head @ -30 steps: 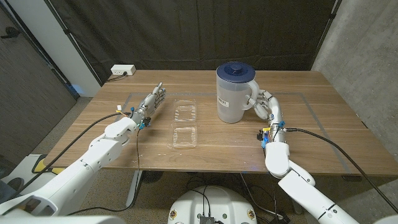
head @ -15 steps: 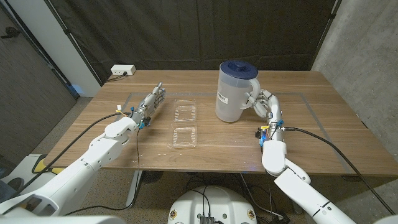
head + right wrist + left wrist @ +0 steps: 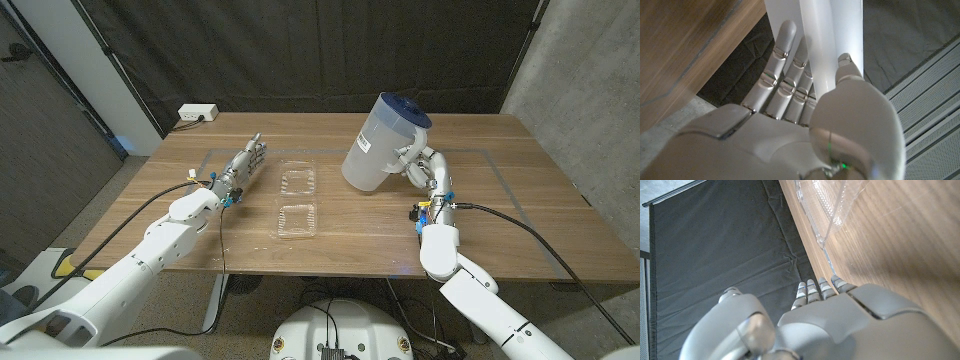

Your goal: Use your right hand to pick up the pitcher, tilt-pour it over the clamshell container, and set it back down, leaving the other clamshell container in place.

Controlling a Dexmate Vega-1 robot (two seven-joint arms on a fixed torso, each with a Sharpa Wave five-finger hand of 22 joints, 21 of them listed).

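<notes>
My right hand [image 3: 421,166] grips the handle of the translucent white pitcher [image 3: 378,143] with the dark blue lid. The pitcher is off the table and leans with its base toward the clamshells and its lid up to the right. In the right wrist view my right hand [image 3: 805,135] has its fingers wrapped round the white handle [image 3: 827,40]. Two clear clamshell containers lie mid-table, one farther [image 3: 297,180] and one nearer [image 3: 296,220], both left of the pitcher. My left hand [image 3: 241,164] hovers above the table left of them, fingers straight, holding nothing. The left wrist view has my left hand [image 3: 840,325] near a clamshell [image 3: 830,205].
A white power strip [image 3: 197,113] lies at the table's far left corner. A black curtain hangs behind the wooden table [image 3: 520,210] and a concrete wall stands to the right. Faint tape lines mark the tabletop.
My right hand has lifted the pitcher off the table and tilted it, its lid swinging up and to the right. The left hand and both clamshells have stayed put.
</notes>
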